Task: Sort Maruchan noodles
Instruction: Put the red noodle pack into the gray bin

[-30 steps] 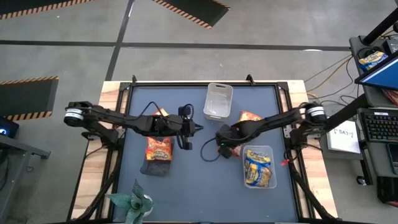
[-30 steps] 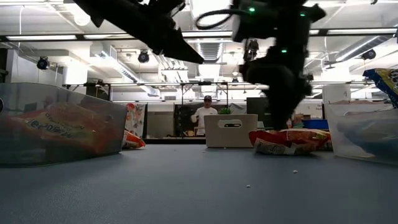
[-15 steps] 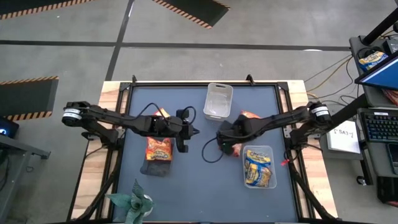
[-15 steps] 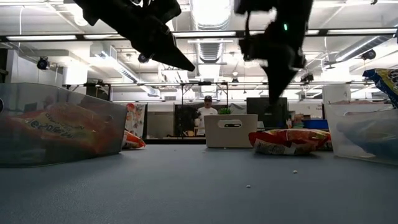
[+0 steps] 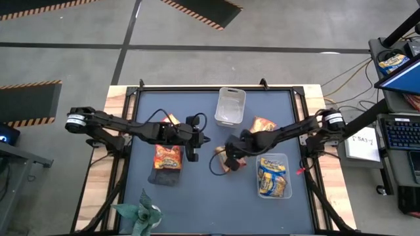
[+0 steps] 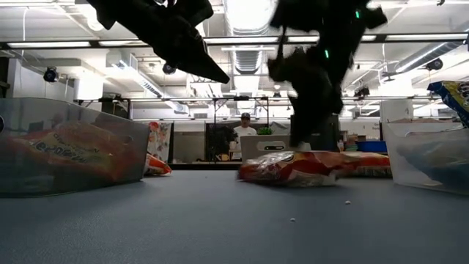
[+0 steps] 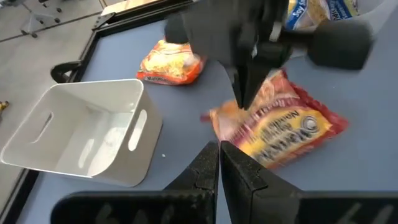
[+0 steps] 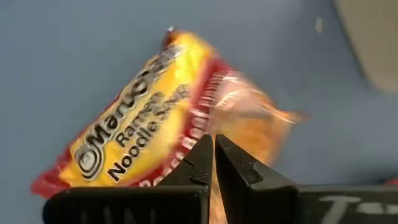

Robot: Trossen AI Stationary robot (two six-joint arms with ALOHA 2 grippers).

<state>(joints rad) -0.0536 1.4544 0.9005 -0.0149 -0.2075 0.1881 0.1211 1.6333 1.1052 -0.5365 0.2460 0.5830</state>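
My right gripper [image 5: 228, 159] points down on an orange-red and yellow Maruchan packet [image 5: 231, 164] near the table's middle. The wrist view shows its fingers [image 8: 213, 140] shut on that packet [image 8: 137, 143]. My left gripper [image 5: 205, 138] hovers shut just left of it, pointing at it [image 7: 219, 149]. A second orange packet [image 5: 264, 123] lies flat farther right. More orange packets sit in the left clear tub [image 5: 168, 157]. Blue-and-yellow packets fill the right tub [image 5: 273, 176]. My right gripper pinches the orange packet near its middle, away from its end seams. The fingers [image 7: 244, 102] come from above, pointing down. In the low view the packet [image 6: 293, 167] lies about level and low, its underside on the table or just above it.
An empty clear tub [image 5: 230, 106] stands at the table's far middle. A dark grey cloth [image 5: 164, 177] lies under the left tub's near end, and a small plant [image 5: 141, 213] sits at the near left edge. A person [image 6: 245, 136] stands far behind the table.
My right gripper rose from the packets at the right, then came down nearer the table's middle. An orange packet now lies there under it, away from the others. My left gripper shifted slightly toward the left and stayed shut.
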